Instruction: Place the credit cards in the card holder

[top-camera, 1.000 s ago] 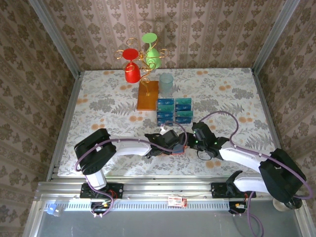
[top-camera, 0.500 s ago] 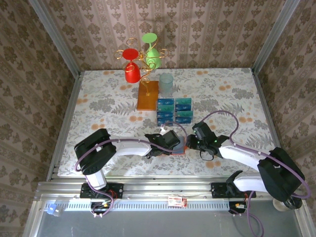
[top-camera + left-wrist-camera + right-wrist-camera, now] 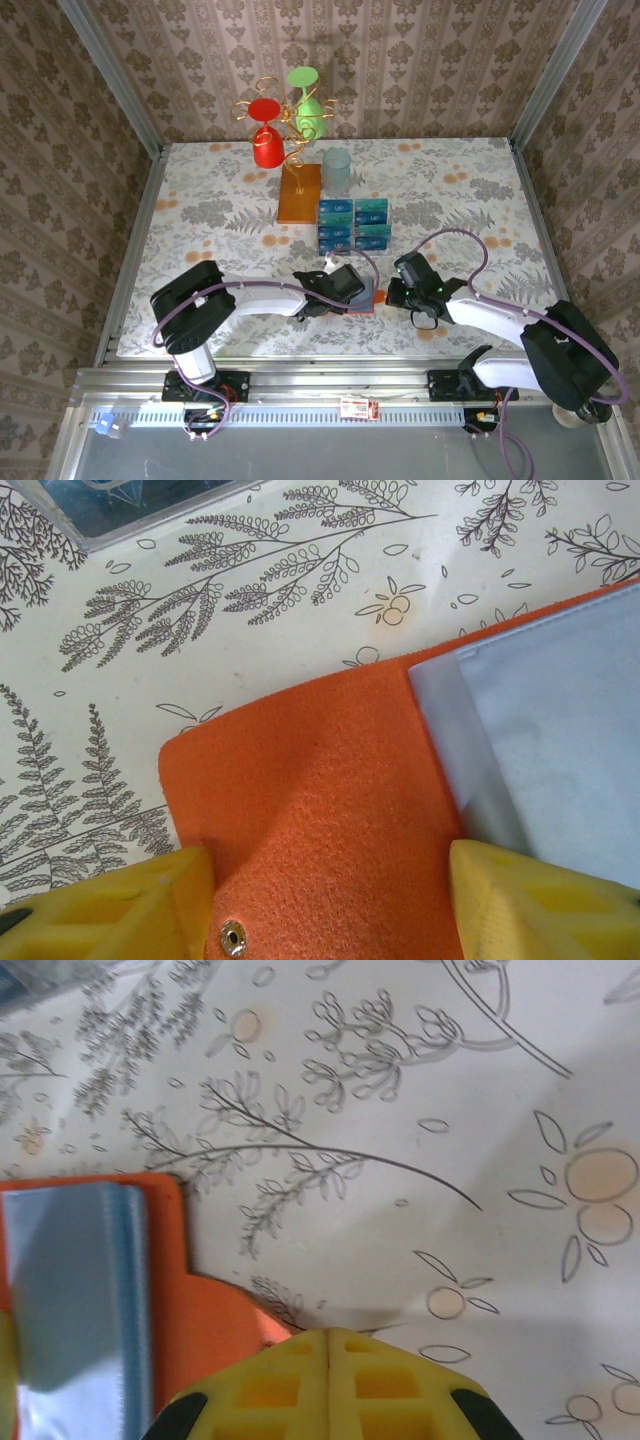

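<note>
Shift, right arm: the right gripper has drawn back to the right, off the card holder. A second ago it sat over the holder's right edge.
Shift, right grip: its fingers were apart and are now pressed together with nothing between them. The tips meet just beside the holder's orange flap.
Shift, left arm: none seen, same spot.
Left arm pose: it reaches low across the table from its base, with the left gripper over the holder's left part.
Left grip: the yellow fingers stand apart, with orange felt and the small snap between them. Cannot tell whether they press down.
Right arm pose: forearm low, wrist aimed left toward the holder.
Holder: lies open near the front edge, between the two grippers, clear sleeves face up.
Stock: the credit cards lie in blue-teal rows behind the holder and apart from it, just right of the wire stand's orange-brown base.
</note>
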{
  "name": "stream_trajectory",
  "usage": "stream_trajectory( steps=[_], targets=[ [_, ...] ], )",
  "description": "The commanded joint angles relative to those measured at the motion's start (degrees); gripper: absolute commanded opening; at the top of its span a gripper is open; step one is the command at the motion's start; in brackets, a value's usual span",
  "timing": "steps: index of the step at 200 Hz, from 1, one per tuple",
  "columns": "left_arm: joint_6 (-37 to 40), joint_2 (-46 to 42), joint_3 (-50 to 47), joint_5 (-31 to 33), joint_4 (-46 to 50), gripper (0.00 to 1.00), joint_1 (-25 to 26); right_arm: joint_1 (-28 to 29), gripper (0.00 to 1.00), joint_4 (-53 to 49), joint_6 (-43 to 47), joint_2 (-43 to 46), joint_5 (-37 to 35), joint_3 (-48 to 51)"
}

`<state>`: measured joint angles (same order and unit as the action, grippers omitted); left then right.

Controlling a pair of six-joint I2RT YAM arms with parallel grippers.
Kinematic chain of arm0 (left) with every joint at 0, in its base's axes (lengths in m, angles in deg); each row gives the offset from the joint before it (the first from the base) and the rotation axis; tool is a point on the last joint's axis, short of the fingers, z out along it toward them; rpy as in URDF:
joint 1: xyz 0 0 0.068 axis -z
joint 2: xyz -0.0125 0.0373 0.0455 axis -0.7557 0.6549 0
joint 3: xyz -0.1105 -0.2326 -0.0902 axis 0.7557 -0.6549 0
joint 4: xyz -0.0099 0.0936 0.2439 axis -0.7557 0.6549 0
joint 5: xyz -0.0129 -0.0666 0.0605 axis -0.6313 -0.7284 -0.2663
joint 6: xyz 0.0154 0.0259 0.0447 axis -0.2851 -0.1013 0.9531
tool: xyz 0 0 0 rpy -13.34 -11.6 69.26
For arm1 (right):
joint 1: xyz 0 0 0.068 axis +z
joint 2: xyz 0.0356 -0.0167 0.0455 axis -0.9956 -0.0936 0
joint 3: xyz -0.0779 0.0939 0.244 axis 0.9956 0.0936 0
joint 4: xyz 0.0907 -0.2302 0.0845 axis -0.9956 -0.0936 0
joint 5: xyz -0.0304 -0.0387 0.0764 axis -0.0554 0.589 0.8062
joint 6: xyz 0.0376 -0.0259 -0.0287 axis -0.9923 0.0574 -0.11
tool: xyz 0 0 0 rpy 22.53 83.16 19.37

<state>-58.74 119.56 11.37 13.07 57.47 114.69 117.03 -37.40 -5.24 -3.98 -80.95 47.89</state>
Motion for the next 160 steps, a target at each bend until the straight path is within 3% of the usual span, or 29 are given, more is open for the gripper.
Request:
stream_trajectory(
  steps=[1, 45, 111, 160],
  targets=[
    [0.1, -0.5, -1.7, 1.7, 2.2, 0.64, 0.4, -0.2, 0.05, 0.2, -0.1, -1.1, -1.9, 1.3],
    [0.2, -1.1, -2.6, 2.2, 1.4, 0.63, 0.4, -0.2, 0.05, 1.1, -0.2, -2.5, -1.6, 1.9],
    [1.2, -1.5, -1.5, 2.2, 1.8, 0.64, 0.4, 0.0, 0.04, -1.5, -2.7, 8.3, 5.1, -0.4],
    [1.9, -1.2, -0.1, 2.3, 2.9, 0.64, 0.4, 5.2, 0.04, 0.4, -5.6, 8.7, 7.2, -3.1]
  ],
)
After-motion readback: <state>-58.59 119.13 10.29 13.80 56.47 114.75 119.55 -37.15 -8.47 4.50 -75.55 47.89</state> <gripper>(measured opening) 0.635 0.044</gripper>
